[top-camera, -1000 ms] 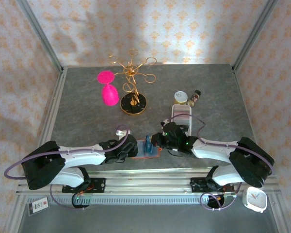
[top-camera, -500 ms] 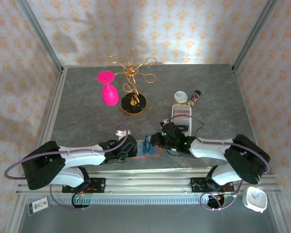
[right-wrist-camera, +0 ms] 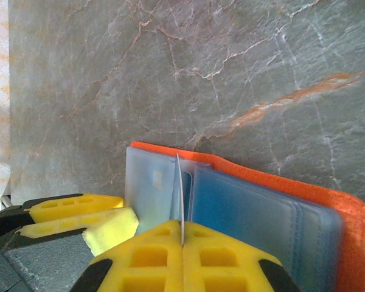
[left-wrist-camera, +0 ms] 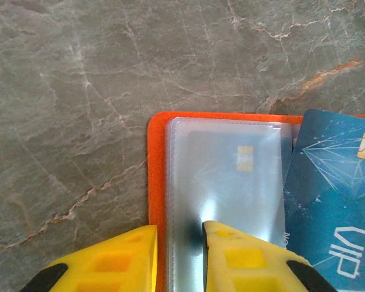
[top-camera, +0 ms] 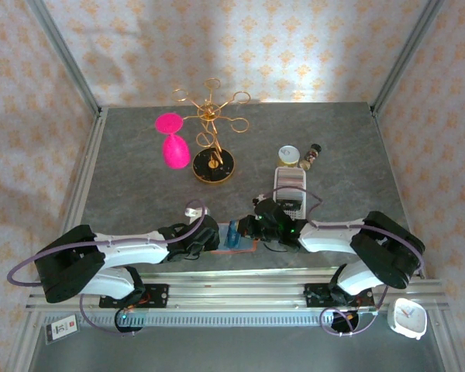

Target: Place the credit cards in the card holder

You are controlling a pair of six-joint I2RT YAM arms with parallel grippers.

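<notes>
Near edge of the grey marbled table [top-camera: 124, 186], read from the left. The left gripper [left-wrist-camera: 179, 243] lies low, its yellow fingers a narrow gap apart at the left rim of the card holder [left-wrist-camera: 157, 182]. The orange rim and a clear pocket [left-wrist-camera: 182, 201] run into that gap, but whether the fingers nip the holder cannot be told. The card holder lies open on the table between the two grippers, orange side down, grey-blue pockets up. Its leftmost clear pocket holds a pale credit card [left-wrist-camera: 231, 176], the chip showing through the plastic. Just to the right, the teal-blue credit card [left-wrist-camera: 331, 207], marked VIP, is held on edge over the holder's middle. It is pinched between the closed yellow fingers of the right gripper [right-wrist-camera: 182, 234]. Behind, from the left again: a pink object [top-camera: 170, 139], a gold wire stand [top-camera: 213, 159] on a dark round base, and a white slotted tray [top-camera: 291, 184] just beyond the right gripper.
</notes>
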